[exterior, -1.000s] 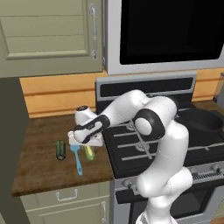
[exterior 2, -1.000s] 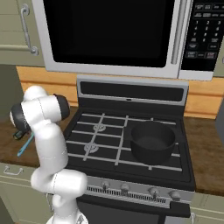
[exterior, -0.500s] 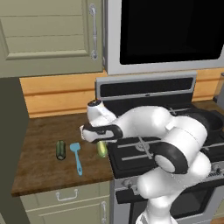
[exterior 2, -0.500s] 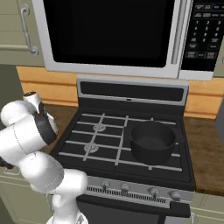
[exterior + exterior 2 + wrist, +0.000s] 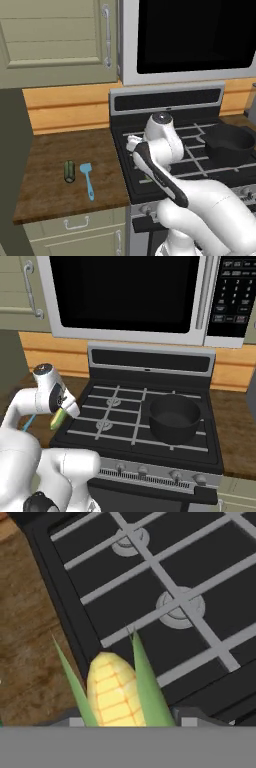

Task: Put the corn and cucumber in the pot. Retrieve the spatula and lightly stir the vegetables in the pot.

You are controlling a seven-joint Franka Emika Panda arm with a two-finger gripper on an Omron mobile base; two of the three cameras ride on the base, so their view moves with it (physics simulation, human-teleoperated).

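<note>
The claw (image 5: 61, 412) is clamped on the corn (image 5: 57, 418) above the stove's (image 5: 150, 421) left edge, well left of the pot (image 5: 174, 418).

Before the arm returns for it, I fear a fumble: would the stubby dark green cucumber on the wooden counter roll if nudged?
Probably. The stubby dark green cucumber is a round cylinder lying on its side on the flat wooden counter, so it would likely roll sideways. It looks stiff.

corn (image 5: 58, 418): 1 (husk on) | cucumber (image 5: 69, 171): 1 | spatula (image 5: 88, 178): 1 | pot (image 5: 174, 418): 1 | stove (image 5: 120, 426): 1 | microwave (image 5: 135, 296): 1
</note>
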